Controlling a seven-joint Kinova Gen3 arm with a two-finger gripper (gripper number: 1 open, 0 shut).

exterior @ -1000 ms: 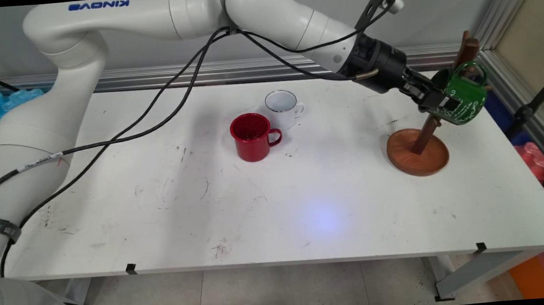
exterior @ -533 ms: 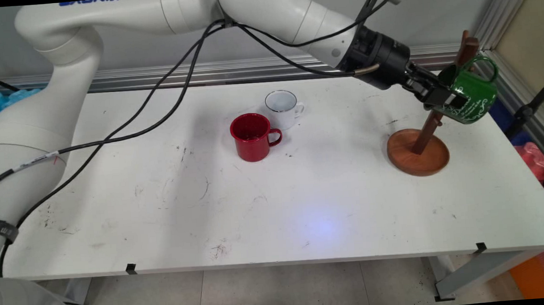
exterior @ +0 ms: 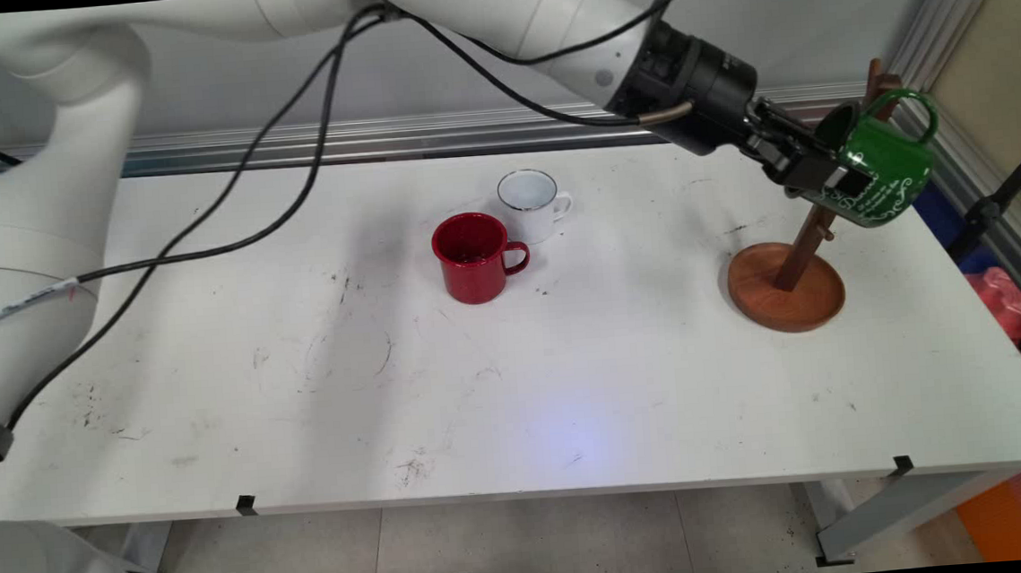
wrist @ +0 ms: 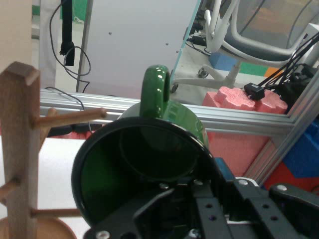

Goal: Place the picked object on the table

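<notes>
Jaws are clamped on the rim of a green mug, one finger inside the mouth and one on the outer wall with white lettering; the gripper holds it clear of the bench, tipped on its side. In the main view the mug's mouth faces back toward the arm and its handle points up and away from the jaws. In the hand view the dark interior of the mug fills the frame just ahead of the jaws, with the handle standing up at the top of the rim.

Directly beside the held mug stands a wooden mug tree, its post leaning and its round base resting on the bench below the jaws. The top of the post shows just behind the handle. In the hand view the post stands to the left of the mug, with a peg reaching toward the mug's rim; whether peg and mug touch cannot be told.

Well apart from the jaws, back along the arm's side, a red mug and a white mug stand upright on the bench, just beside each other, both handles pointing toward the jaws' side.
</notes>
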